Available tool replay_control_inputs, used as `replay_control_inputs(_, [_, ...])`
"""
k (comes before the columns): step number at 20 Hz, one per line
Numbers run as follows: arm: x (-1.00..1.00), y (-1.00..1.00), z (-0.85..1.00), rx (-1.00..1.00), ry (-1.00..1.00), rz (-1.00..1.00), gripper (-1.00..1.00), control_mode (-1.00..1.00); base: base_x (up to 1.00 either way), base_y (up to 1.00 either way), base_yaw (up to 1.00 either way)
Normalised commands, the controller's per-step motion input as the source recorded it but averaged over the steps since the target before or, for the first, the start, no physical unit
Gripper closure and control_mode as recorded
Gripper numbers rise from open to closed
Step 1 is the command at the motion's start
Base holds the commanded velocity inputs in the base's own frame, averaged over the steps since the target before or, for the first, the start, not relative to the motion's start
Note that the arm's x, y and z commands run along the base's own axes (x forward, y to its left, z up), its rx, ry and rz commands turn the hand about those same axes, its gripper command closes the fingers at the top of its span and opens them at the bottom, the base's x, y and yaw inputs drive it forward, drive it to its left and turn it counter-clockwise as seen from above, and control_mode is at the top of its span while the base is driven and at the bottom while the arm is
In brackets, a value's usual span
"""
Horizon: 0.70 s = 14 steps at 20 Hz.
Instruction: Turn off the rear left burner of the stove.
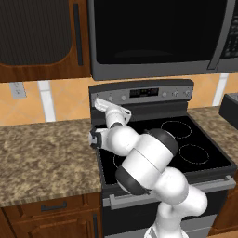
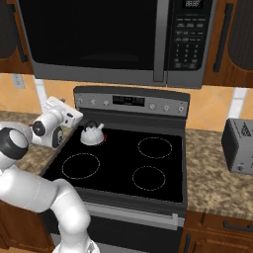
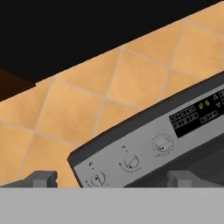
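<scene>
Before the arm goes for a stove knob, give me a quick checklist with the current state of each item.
1. Rear left burner on: ok, a red glow shows at its rim beside the kettle.
2. Knobs in sight: ok, the hand view shows three knobs on the stove back panel's left end.
3. Hand near the panel: ok, it hovers just in front of the left end.
4. Hand open: ok, the fingertips stand wide apart.
5. Touching a knob: not ok, no contact yet.
6. Which knob runs the rear left burner: cannot tell, the markings are too small.
</scene>
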Motion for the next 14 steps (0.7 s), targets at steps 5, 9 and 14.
replay_control_inputs(5, [0.22, -0.2, -0.02, 0.18, 0.06, 0.04, -1.0, -1.0, 0.0, 0.0, 0.0])
replay_control_inputs(9, [0.01, -0.49, -0.01, 0.28, 0.01, 0.05, -1.0, -1.0, 0.0, 0.0, 0.0])
replay_control_inputs(14, [0.0, -0.67, 0.0, 0.19, 0.0, 0.05, -1.0, -1.0, 0.0, 0.0, 0.0])
